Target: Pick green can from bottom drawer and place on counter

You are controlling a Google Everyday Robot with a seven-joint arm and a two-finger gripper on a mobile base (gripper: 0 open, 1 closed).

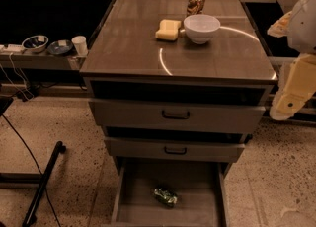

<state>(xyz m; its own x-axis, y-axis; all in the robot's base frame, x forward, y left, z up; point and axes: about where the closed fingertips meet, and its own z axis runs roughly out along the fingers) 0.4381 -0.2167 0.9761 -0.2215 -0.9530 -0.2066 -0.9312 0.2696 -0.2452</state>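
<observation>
— Green and shiny: what is seen in the bottom drawer?
— A small green can is seen there. It is crinkled and is laid on its side on the flat, plain drawer floor, near the middle. The drawer is pulled wide open.
— What is set on the counter?
— The counter is dark brown, smooth and glossy, with thin tile lines and a curved streak of light. A round white bowl is set on it. A yellow sponge, shaped like a block, is placed just beside the bowl. A coppery can is stood upright behind the bowl.
— Where is the gripper found?
— It is seen at the right edge, pale and smooth, beside the cabinet and well apart from the green can. It is not clenched but wide open.
— How are the two upper drawers made?
— Flat grey-brown fronts are seen, and each is fitted with a thin dark handle.
</observation>
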